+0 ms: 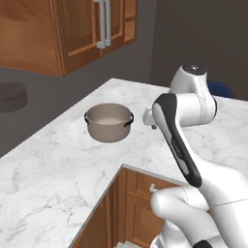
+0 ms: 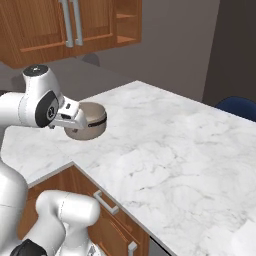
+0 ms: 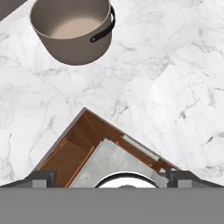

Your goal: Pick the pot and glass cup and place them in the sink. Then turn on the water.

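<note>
The pot [image 1: 109, 122] is wide, round and taupe-grey, with two small black side handles and a pale inside. It stands upright on the white marble counter [image 1: 58, 160]. In the hand view the pot [image 3: 74, 28] sits at the top left, well away from my gripper [image 3: 111, 177]. The two dark fingertips [image 3: 41, 177] stand far apart at the bottom corners with nothing between them, so the gripper is open. My hand [image 2: 70, 117] hovers above the counter's inner corner, in front of the pot [image 2: 90, 122]. The glass cup, the sink and the water are out of view.
Wooden wall cabinets [image 1: 72, 29] hang above the far side. Below the counter's inner corner are wooden cabinet fronts [image 3: 74, 153] with pale handles [image 2: 105, 202]. A blue chair [image 2: 240, 107] stands beyond the counter's far edge. A dark round shadow falls on the grey wall at far left.
</note>
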You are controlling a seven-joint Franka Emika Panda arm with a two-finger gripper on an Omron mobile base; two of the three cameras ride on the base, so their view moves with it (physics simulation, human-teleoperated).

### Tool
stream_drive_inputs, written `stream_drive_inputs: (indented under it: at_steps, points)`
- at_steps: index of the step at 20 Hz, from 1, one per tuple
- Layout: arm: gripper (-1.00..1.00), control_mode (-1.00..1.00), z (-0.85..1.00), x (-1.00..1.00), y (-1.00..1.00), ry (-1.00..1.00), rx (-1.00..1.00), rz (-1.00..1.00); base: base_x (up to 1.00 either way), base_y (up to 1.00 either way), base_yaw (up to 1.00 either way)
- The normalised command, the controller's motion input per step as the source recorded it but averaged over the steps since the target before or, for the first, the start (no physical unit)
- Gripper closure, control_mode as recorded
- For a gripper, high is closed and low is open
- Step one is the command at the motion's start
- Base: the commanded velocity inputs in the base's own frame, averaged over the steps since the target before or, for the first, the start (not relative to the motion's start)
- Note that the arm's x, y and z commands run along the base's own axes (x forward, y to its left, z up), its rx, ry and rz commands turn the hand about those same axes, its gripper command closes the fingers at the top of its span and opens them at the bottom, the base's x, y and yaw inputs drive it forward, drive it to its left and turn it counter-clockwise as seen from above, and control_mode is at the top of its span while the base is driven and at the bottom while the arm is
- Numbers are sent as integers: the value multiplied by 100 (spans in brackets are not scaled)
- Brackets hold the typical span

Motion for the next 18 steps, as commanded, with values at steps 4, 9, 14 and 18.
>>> stream_drive_inputs:
  at_steps: [4, 9, 14, 18]
  points:
    - [-100, -100, -17, 13, 19, 1, 0, 0, 0, 0, 0]
    - [-100, -100, -4, -2, 20, 4, -1, 6, 0, 0, 0]
    - [-100, -100, -23, -1, 27, 0, 0, 13, 0, 0, 0]
    - [-100, -100, -40, 5, 34, 0, -2, 20, 0, 0, 0]
